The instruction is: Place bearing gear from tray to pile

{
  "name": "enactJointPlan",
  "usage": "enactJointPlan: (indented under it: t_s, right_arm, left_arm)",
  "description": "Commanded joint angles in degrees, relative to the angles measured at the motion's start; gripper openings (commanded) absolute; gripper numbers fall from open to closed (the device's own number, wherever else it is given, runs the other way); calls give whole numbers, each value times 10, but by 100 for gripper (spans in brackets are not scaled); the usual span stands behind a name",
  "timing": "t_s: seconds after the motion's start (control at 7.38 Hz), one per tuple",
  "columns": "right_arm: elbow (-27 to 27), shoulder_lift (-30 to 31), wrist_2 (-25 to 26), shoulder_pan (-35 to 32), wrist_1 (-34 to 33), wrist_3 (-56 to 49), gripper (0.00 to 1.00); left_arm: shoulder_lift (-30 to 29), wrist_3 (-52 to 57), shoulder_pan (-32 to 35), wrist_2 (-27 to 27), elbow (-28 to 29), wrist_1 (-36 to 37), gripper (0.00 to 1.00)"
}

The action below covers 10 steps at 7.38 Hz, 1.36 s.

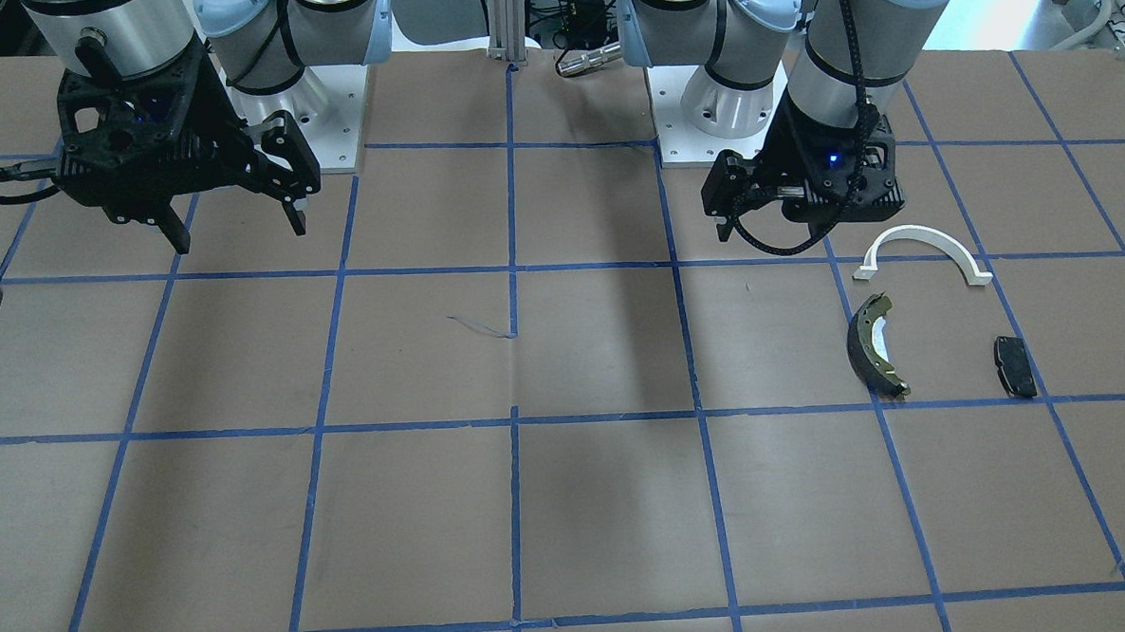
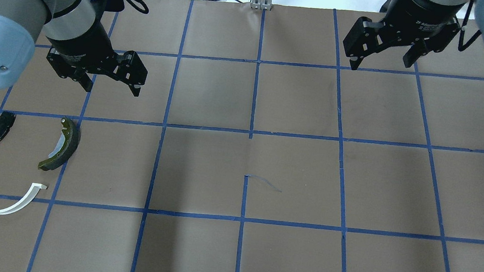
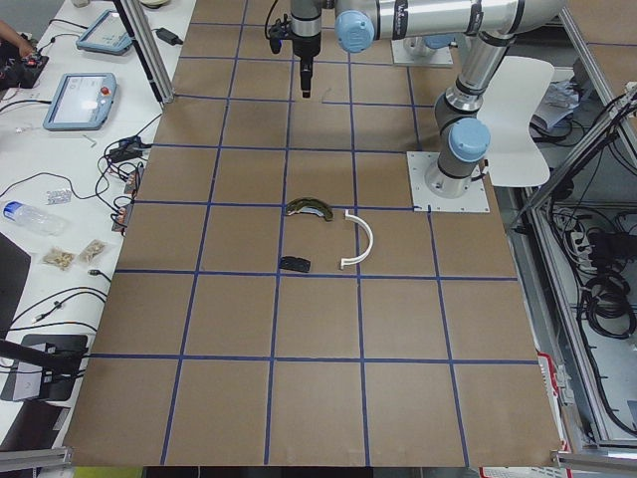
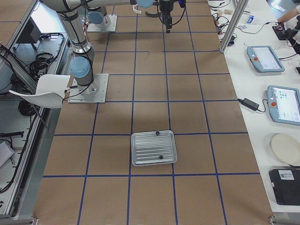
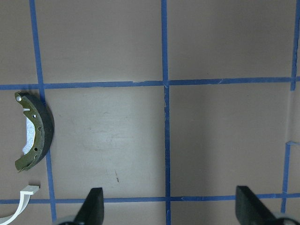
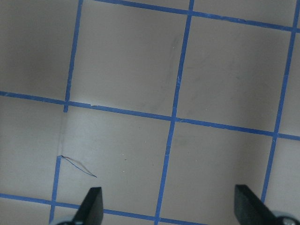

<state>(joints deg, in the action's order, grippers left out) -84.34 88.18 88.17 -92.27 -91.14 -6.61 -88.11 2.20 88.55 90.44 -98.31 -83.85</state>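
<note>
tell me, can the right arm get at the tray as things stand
Probably yes. The tray lies on that arm's side of the table, the right hand hangs open and empty, and nothing shows between them.

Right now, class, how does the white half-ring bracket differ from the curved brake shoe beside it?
The white bracket is thin and spans a wide half ring; the brake shoe is thicker and forms a shorter arc. The bracket is plain white; the shoe is olive and black. Both are curved and lie on the table.
</note>
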Motion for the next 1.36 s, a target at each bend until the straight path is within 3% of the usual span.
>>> enactJointPlan:
  t_s: [0.0,0.27,0.54,0.95,1.22]
  right_arm:
    - [-4,3,4,2,10,6,100]
    - [1,8,24,7,33,6,100]
    - [1,8,32,72,45,-19,100]
    - [-10,-3,35,248,54,-311,100]
    - [-17,-50,49,348,0,-377,100]
  left_arm:
    - [0,0,0,0,0,0,100]
    - [0,0,0,0,4,0,100]
    - [0,0,-1,0,2,0,100]
    - [2,0,-1,0,0,0,100]
    - [2,0,-1,0,-1,1,100]
